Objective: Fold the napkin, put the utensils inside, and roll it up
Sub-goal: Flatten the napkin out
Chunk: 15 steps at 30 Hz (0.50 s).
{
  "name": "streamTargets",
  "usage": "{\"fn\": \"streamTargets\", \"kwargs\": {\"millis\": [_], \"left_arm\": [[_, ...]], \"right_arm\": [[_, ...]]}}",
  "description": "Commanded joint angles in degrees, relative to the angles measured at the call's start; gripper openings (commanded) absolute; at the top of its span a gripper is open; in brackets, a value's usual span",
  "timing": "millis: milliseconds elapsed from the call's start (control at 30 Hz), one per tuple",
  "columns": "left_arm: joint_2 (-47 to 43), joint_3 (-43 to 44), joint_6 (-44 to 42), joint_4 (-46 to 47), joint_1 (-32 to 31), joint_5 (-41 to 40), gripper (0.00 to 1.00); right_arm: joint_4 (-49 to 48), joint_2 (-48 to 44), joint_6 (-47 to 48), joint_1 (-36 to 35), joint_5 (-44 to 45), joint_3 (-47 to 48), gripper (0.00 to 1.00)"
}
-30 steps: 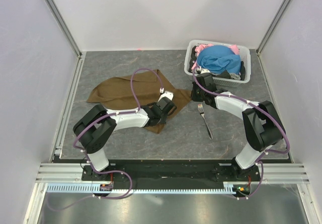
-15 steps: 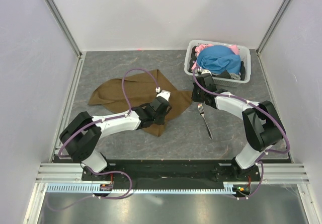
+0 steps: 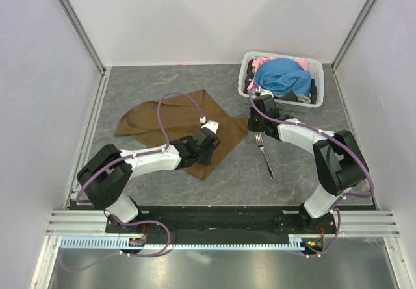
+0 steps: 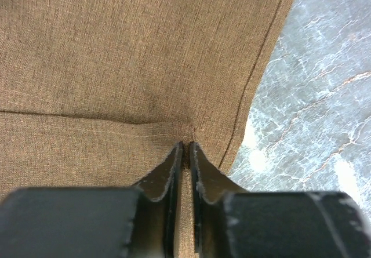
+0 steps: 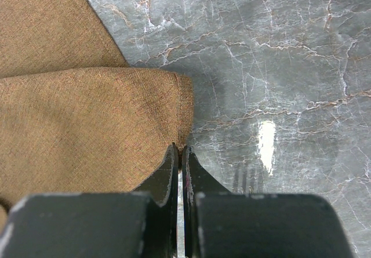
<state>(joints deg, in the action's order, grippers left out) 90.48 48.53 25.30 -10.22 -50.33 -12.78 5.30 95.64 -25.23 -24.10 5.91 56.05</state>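
The napkin (image 3: pixel 162 115) is lying spread on the grey marbled table (image 3: pixel 149 81), left of centre, with its right part doubled over so that a fold line is running across the cloth in the left wrist view. Its right corner is reaching toward the fork (image 3: pixel 264 151), which is lying flat on the bare table just beside that corner, tines pointing to the far side, apart from the cloth. The left gripper (image 4: pixel 185 149) is pressing down near the napkin's near-right hem, its fingers drawn almost together and pinching a small ridge of the brown cloth between their tips. The right gripper (image 5: pixel 179 151) is sitting at the napkin's right edge, its fingers closed tight, with the hem of the folded flap running into their tips. Behind the right arm, in the far right corner, a white basket (image 3: pixel 244 75) is holding a blue cloth (image 3: pixel 283 75) and a pink cloth (image 3: pixel 262 62), well apart from the napkin.
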Motion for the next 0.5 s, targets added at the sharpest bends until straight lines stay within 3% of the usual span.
{"fn": "streamTargets", "kwargs": {"millis": [0, 167, 333, 467], "left_arm": [[-0.12, -0.55, 3.00, 2.57, 0.14, 0.21, 0.02], [-4.86, -0.02, 5.37, 0.55, 2.77, -3.04, 0.02], [-20.82, 0.07, 6.08, -0.85, 13.04, -3.22, 0.02], [-33.76, 3.40, 2.92, -3.31, 19.21, -8.12, 0.02]], "right_arm": [[0.06, -1.33, 0.10, 0.28, 0.50, 0.02, 0.00], [0.94, -4.13, 0.01, 0.28, 0.50, 0.81, 0.00], [3.57, -10.53, 0.45, 0.28, 0.77, 4.14, 0.00], [4.72, -17.22, 1.85, 0.19, 0.50, 6.52, 0.00]]}}
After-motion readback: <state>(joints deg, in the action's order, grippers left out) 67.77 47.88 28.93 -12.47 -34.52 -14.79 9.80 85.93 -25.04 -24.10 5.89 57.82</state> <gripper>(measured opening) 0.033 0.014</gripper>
